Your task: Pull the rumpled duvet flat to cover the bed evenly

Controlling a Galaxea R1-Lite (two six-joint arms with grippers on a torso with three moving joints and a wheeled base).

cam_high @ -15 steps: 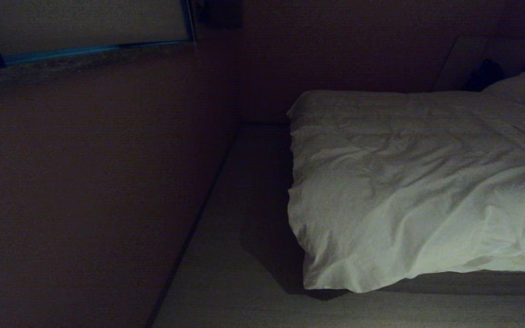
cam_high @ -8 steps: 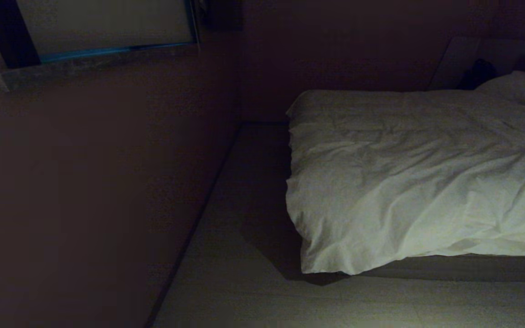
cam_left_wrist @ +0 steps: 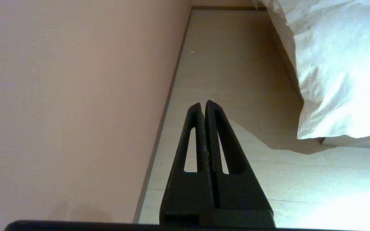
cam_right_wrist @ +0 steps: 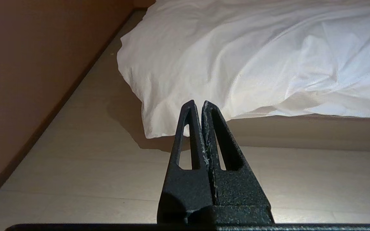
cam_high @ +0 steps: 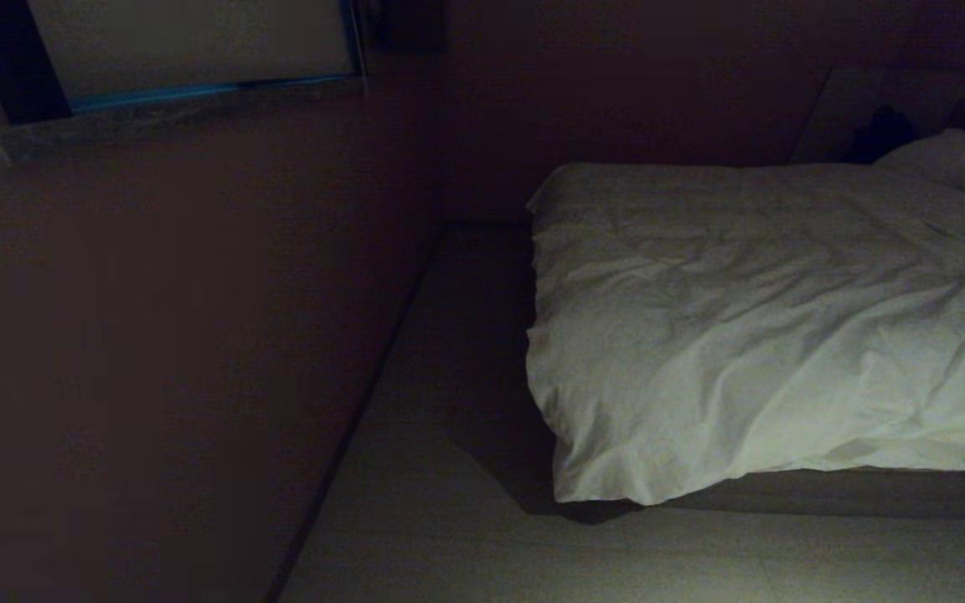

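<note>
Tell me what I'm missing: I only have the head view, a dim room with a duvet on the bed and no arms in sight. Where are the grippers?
Observer: The left gripper is shut and empty, above the pale floor between the wall and the bed.
Operator: And the right one?
Observer: The right gripper is shut too, holding nothing, short of the duvet, pointing at its hanging corner.
Operator: Does that corner reach the floor?
Observer: No. In the right wrist view it hangs over the bed base and ends above the floorboards, casting a shadow beneath.
</note>
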